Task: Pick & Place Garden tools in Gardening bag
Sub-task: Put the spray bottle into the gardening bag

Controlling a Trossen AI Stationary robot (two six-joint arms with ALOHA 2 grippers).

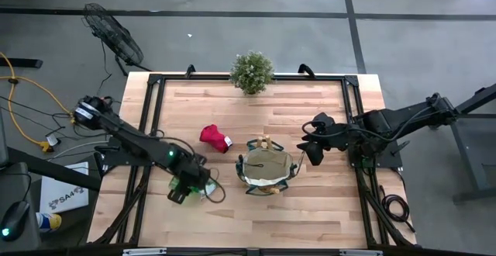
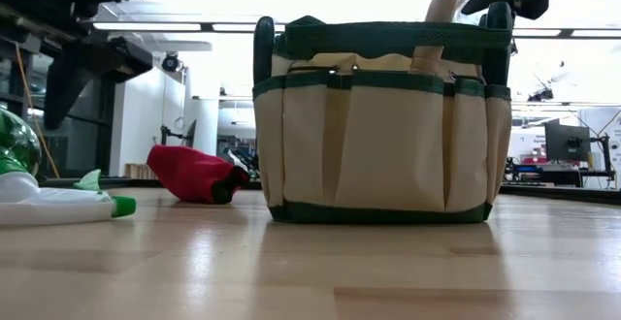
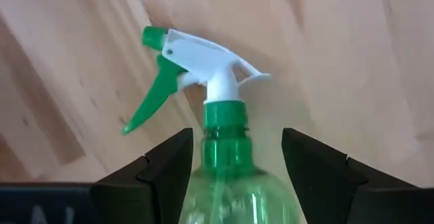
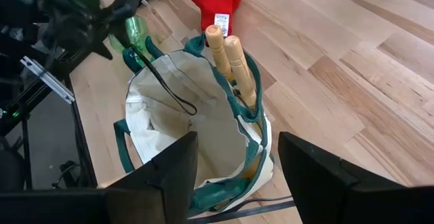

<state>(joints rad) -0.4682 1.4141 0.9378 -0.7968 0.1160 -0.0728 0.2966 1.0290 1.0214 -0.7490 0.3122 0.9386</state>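
Observation:
A green spray bottle (image 3: 227,170) with a white and green trigger head (image 3: 196,54) lies on its side on the table, left of the gardening bag (image 1: 267,180). My left gripper (image 3: 237,139) stands open over it, pointing down, one finger on each side of the bottle's neck and shoulder. The tan bag with dark green trim (image 2: 378,126) stands upright, and two wooden tool handles (image 4: 230,58) stick out of its far side. A red glove (image 1: 215,138) lies on the table beyond the bag's left. My right gripper (image 4: 237,149) hangs open above the bag's right side, with nothing between its fingers.
A bushy potted plant (image 1: 252,71) stands at the middle of the table's far edge. Bare wooden tabletop (image 1: 256,217) lies near the front edge and to the far right. A black frame rail (image 1: 151,116) runs along the table's left side.

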